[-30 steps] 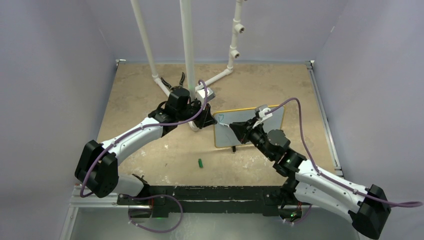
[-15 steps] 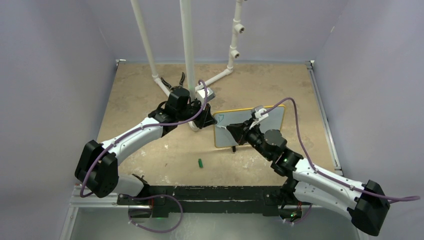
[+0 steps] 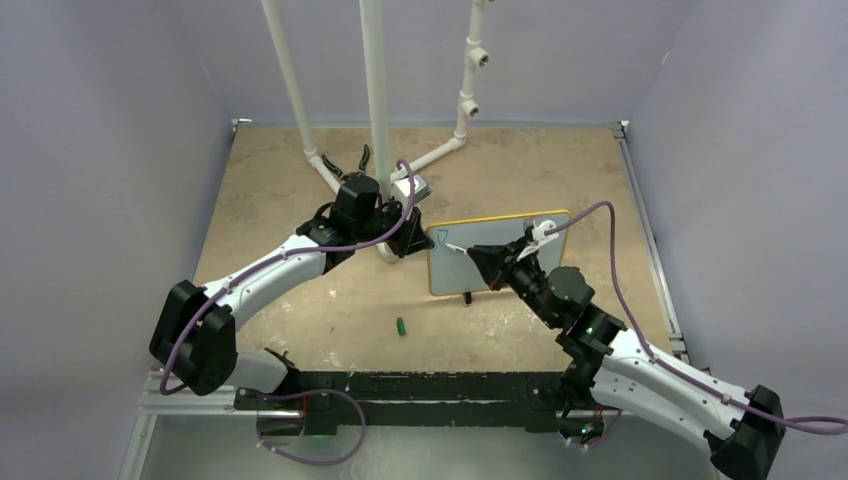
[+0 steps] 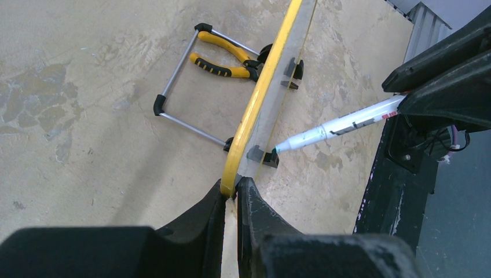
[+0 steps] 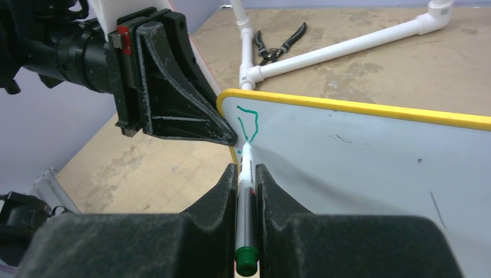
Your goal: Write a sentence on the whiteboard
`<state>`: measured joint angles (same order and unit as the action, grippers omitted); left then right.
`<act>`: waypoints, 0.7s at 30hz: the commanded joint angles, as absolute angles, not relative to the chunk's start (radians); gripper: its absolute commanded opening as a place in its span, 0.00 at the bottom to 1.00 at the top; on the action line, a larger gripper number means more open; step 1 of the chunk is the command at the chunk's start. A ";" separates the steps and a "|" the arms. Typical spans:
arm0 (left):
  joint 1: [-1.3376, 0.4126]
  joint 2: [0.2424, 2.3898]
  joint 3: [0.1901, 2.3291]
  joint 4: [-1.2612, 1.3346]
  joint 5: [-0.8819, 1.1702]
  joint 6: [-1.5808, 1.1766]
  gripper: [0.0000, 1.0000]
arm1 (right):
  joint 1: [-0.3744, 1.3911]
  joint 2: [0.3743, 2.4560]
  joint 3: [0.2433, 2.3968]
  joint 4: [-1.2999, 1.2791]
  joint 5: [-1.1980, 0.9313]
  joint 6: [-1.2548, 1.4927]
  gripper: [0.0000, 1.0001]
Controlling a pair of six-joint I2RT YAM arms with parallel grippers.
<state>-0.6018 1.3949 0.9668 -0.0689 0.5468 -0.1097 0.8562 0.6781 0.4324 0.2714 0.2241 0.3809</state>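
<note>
The whiteboard (image 3: 449, 272), white with a yellow rim (image 4: 262, 95), stands tilted up on the table right of centre. My left gripper (image 4: 231, 192) is shut on the rim at its left edge and appears in the top view (image 3: 417, 240). My right gripper (image 5: 247, 172) is shut on a white marker (image 5: 245, 191) with a green end. The marker tip hovers just off the board near its top left corner. Of the sentence, only one looping green stroke (image 5: 249, 120) shows there. From the left wrist the marker (image 4: 341, 126) is just clear of the board face.
A white pipe frame (image 3: 375, 100) stands behind the board, its feet spreading over the table. Pliers (image 5: 282, 42) lie near those feet, behind the board. A green marker cap (image 3: 401, 326) lies on the table in front. Wire stand legs (image 4: 173, 87) prop the board from behind.
The right forearm has shifted slightly to the right while the marker tip stayed by the board's top left corner. The left arm has not moved.
</note>
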 commanded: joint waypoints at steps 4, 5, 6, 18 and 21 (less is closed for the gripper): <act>-0.586 1.386 0.957 -0.043 0.504 -0.084 0.00 | 0.856 0.634 0.420 0.245 0.323 0.371 0.00; -0.585 1.388 0.958 -0.043 0.505 -0.085 0.00 | 0.856 0.638 0.420 0.252 0.324 0.370 0.00; -0.586 1.389 0.959 -0.042 0.506 -0.085 0.00 | 0.856 0.643 0.420 0.260 0.324 0.370 0.00; -0.585 1.394 0.959 -0.044 0.511 -0.083 0.00 | 0.856 0.668 0.416 0.368 0.292 0.358 0.00; -0.585 1.395 0.959 -0.044 0.512 -0.083 0.00 | 0.856 0.681 0.415 0.374 0.302 0.356 0.00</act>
